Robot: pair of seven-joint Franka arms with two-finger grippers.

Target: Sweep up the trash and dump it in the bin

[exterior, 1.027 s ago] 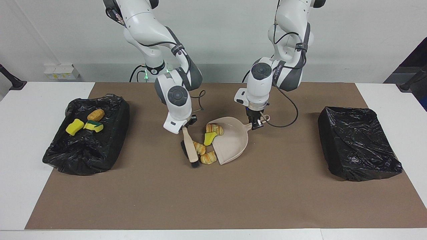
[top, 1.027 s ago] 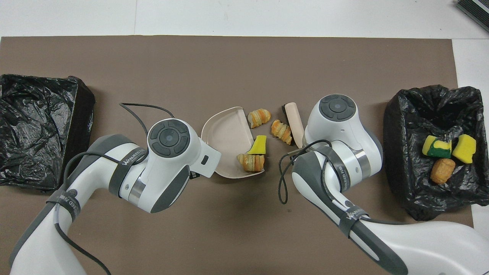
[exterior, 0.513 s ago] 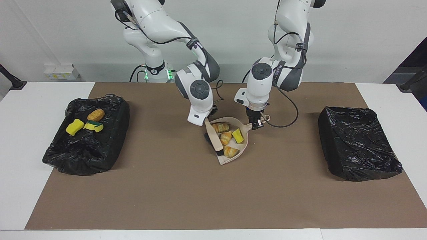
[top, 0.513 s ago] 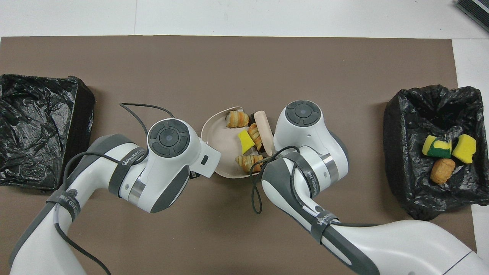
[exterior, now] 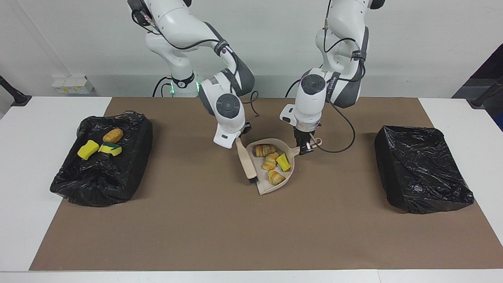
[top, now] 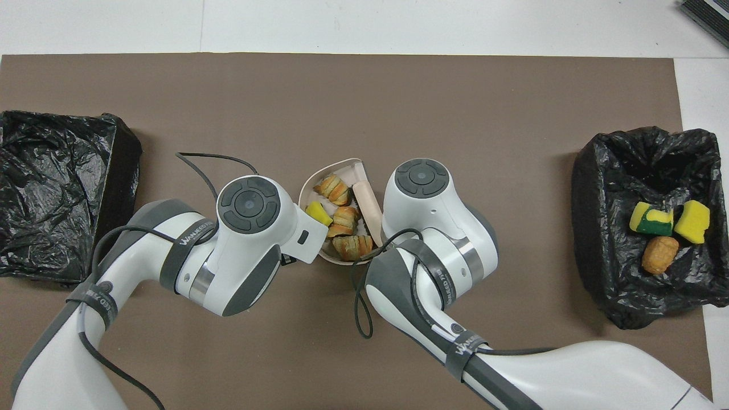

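The left hand (exterior: 305, 148) grips the dustpan (exterior: 281, 180) handle mid-surface with four bits of trash (exterior: 272, 163) in it, while the right hand (exterior: 238, 140) holds the brush (exterior: 247, 163) at the pan's mouth.

Left hand (exterior: 306, 148) and right hand (exterior: 237, 140) both clamped, over mid-table.

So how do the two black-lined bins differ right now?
The bin at the right arm's end holds trash: two yellow sponge pieces and a tan bread-like lump. The bin at the left arm's end shows none. The first one's liner gapes open with a crumpled rim, while the other's lies smoother across its top. Both sit on the brown mat, each lined with black plastic, about equally near the robots.
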